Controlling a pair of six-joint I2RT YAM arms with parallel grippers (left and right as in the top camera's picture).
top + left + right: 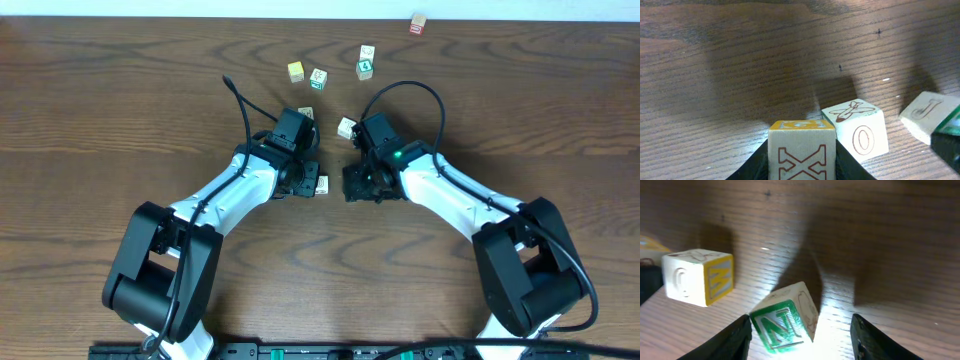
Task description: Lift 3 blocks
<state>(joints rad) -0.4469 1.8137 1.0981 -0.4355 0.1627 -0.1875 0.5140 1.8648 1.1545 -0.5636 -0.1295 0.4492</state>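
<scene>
Centrally in the right wrist view, the green N block (785, 322) sits tilted between the fingers of the right end effector (800, 332), which stand apart. A yellow W block (700, 277) lies near, at its left. The left end effector (800, 162) is clamped on the X block (801, 150), with the O block (857, 130) just beside at right and a J block (927, 115) cut off beyond. Overhead, a teal-marked block (318, 77) and a yellowish block (295, 71) lie upper centre, and a reddish block (418, 24) upper right. There the arms hide the N and X blocks. Whether the N block touches the worktop (120, 100) is unclear.
</scene>
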